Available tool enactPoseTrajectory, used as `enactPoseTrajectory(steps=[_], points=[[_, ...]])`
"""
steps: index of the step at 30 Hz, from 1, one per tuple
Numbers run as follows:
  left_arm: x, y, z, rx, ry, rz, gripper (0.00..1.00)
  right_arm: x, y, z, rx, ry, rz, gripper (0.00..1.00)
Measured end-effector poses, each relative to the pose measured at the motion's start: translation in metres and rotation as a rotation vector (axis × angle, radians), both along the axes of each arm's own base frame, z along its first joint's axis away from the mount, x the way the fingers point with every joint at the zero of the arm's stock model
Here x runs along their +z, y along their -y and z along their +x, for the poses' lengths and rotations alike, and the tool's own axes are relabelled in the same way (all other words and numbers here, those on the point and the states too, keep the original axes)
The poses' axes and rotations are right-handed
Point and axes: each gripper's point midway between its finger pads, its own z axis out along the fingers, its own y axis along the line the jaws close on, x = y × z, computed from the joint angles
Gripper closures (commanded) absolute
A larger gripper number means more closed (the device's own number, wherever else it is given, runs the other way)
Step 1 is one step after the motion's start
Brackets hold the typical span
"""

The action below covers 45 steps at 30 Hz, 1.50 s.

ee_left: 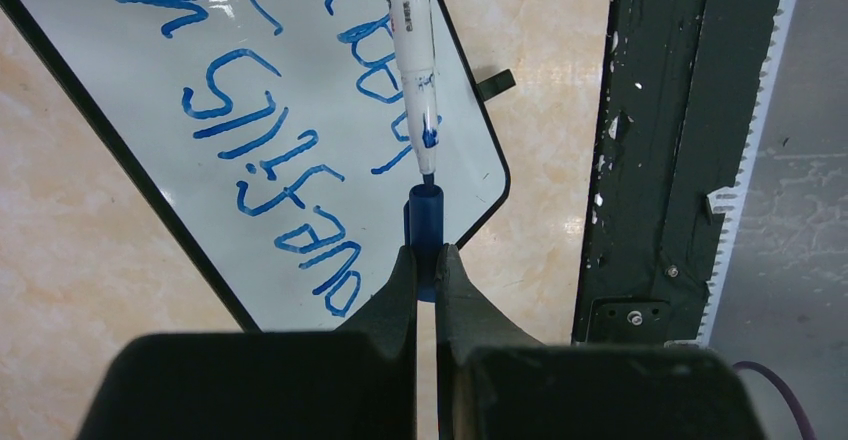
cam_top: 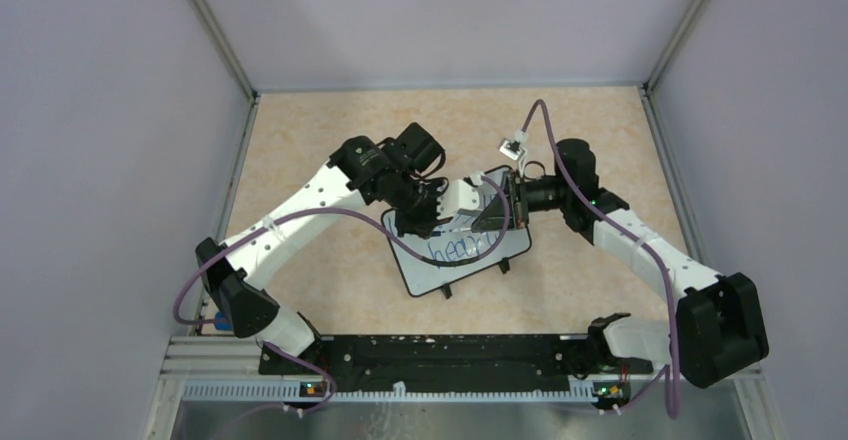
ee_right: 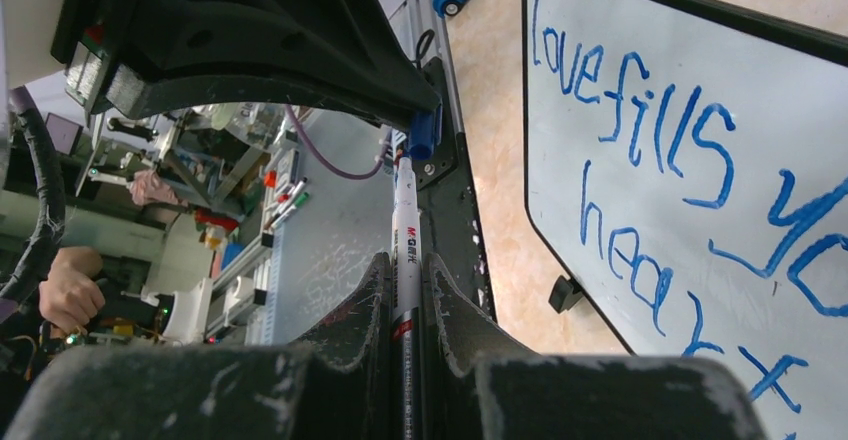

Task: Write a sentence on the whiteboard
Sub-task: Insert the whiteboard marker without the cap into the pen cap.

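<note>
The whiteboard (cam_top: 440,272) lies askew mid-table, the sentence (ee_left: 262,150) in blue across it, tan table (cam_top: 330,290) showing on every side and its near edge well apart from the black base rail (cam_top: 440,350). Above its far half, I see my left gripper (ee_left: 426,265) clamped on a blue cap (ee_left: 424,220), right gripper (ee_right: 405,275) pinching the marker (ee_right: 407,220), tip just at the cap's mouth

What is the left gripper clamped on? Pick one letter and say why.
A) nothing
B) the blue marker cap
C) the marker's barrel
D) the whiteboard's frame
B: the left wrist view shows the left gripper shut on the blue cap, while the right gripper holds the marker, its tip at the cap's mouth.
</note>
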Motion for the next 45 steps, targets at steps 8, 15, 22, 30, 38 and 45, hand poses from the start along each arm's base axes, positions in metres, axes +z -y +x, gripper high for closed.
enactPoseTrajectory(steps=[8, 15, 22, 30, 38, 45], points=[[0.0, 0.003, -0.001, -0.007, -0.013, -0.003, 1.0, 0.002, -0.004, -0.002, 0.016, 0.008, 0.002, 1.0], [-0.001, 0.001, 0.0, -0.001, -0.006, 0.006, 1.0, -0.002, -0.003, -0.003, 0.016, 0.003, -0.011, 1.0], [-0.001, -0.001, -0.002, 0.003, -0.009, 0.016, 1.0, -0.004, -0.003, -0.002, 0.009, 0.003, -0.019, 1.0], [0.003, 0.001, -0.003, -0.002, -0.016, 0.002, 1.0, -0.005, -0.003, -0.001, 0.003, 0.003, -0.022, 1.0], [0.008, 0.003, -0.004, -0.007, -0.016, -0.015, 1.0, 0.002, -0.004, 0.0, 0.006, 0.018, -0.015, 1.0], [0.011, 0.004, -0.005, -0.006, -0.019, -0.021, 1.0, 0.001, -0.006, -0.002, 0.015, 0.016, -0.016, 1.0]])
